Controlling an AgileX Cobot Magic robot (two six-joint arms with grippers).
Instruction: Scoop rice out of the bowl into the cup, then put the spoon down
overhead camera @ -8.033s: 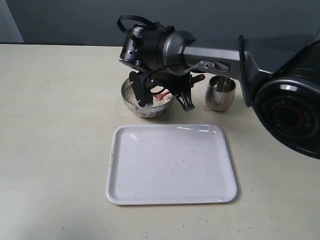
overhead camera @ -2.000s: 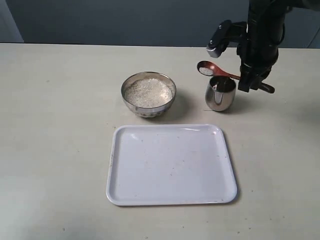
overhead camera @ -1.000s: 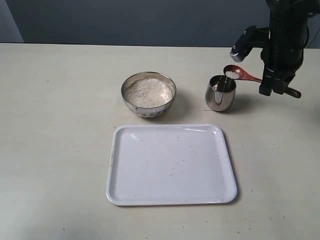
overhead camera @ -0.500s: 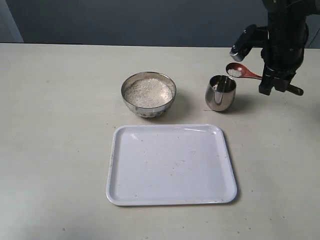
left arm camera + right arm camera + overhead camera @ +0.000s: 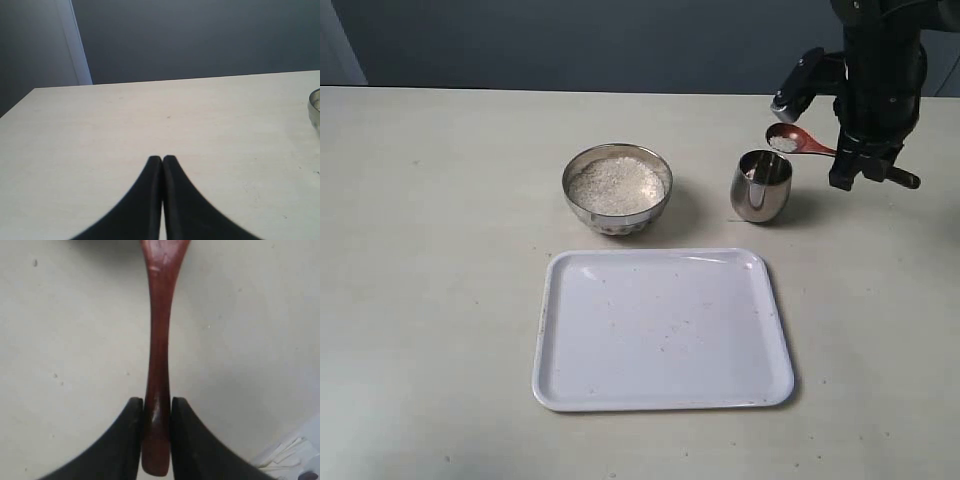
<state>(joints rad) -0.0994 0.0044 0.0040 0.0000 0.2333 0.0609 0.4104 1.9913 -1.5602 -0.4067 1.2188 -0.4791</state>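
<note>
Since the right gripper (image 5: 156,404), pinching the dark reddish-brown wooden spoon (image 5: 814,148), edged over, white rice (image 5: 781,143) beyond its fingers nears the small steel cup (image 5: 760,190), unpoured.

Soft even light, faint shadows, mild blur

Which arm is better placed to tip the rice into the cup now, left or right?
Right. The right end effector is shut on the spoon, whose rice hangs just above the cup. The left end effector is shut, empty, and out of the exterior view.
</note>
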